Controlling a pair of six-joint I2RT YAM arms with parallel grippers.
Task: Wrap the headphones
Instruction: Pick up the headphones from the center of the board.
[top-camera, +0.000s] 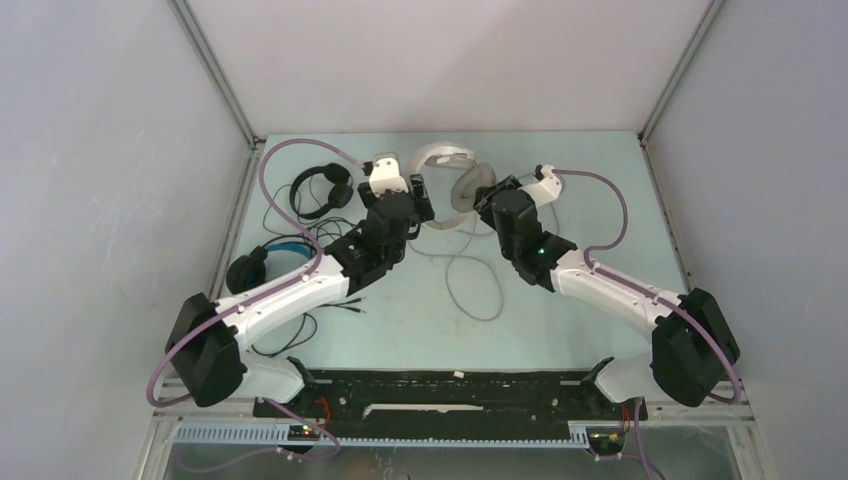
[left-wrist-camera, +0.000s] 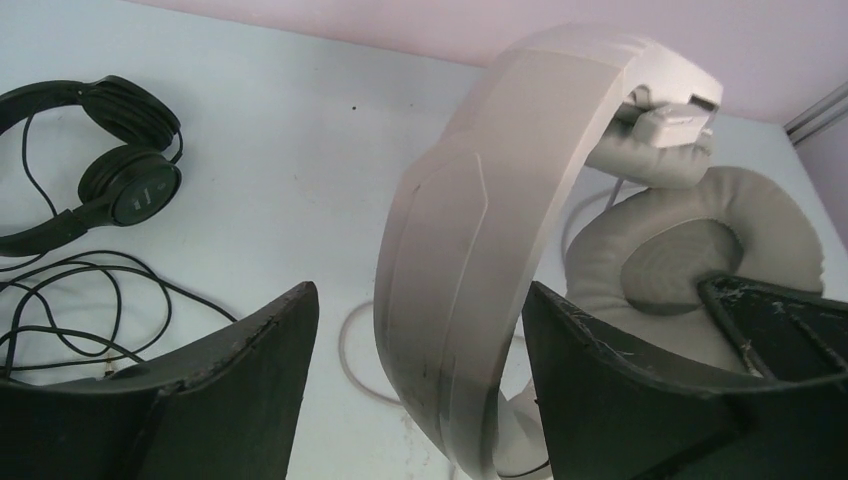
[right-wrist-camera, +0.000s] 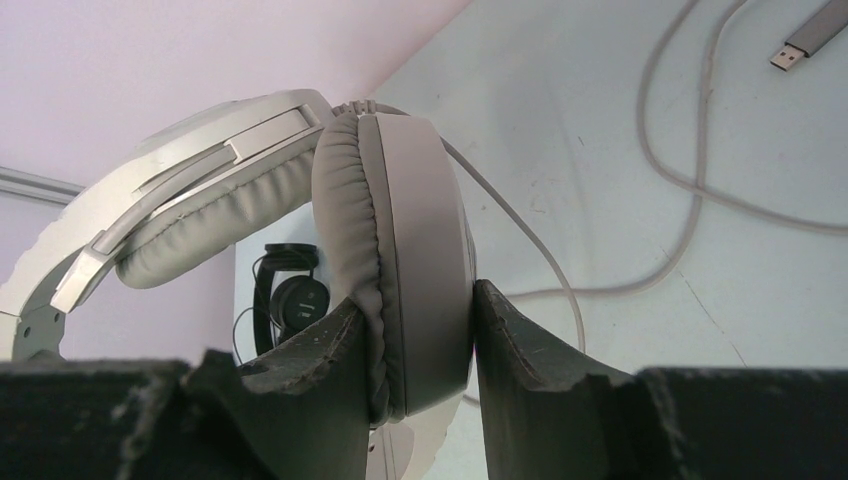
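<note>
Your right gripper (right-wrist-camera: 418, 300) is clenched on one ear cup (right-wrist-camera: 400, 230) of the white headphones (top-camera: 447, 153), pad against one finger and hard shell against the other, so that arm already has the set. It sits at the far middle of the table (top-camera: 580, 200), between your two wrists. The relation to watch is on the left. The headband (left-wrist-camera: 470, 250) arches up through the gap of your left gripper (left-wrist-camera: 420, 295), with its long curve running from low and near to high and far. It lies close against the right-hand finger (left-wrist-camera: 620, 390), with clear space to the other, so those jaws stand apart and grip nothing yet. The pale cable (top-camera: 478, 290) trails from the set toward you in loose loops on the table between the arms, nearer the right arm, and ends in one plug (right-wrist-camera: 805, 40). Count three sets in all: this white one, one small black set (top-camera: 322, 188) at far left, and one black-and-blue set (top-camera: 262, 262) beside your left arm. Both black sets lie with their dark cords unwound.
</note>
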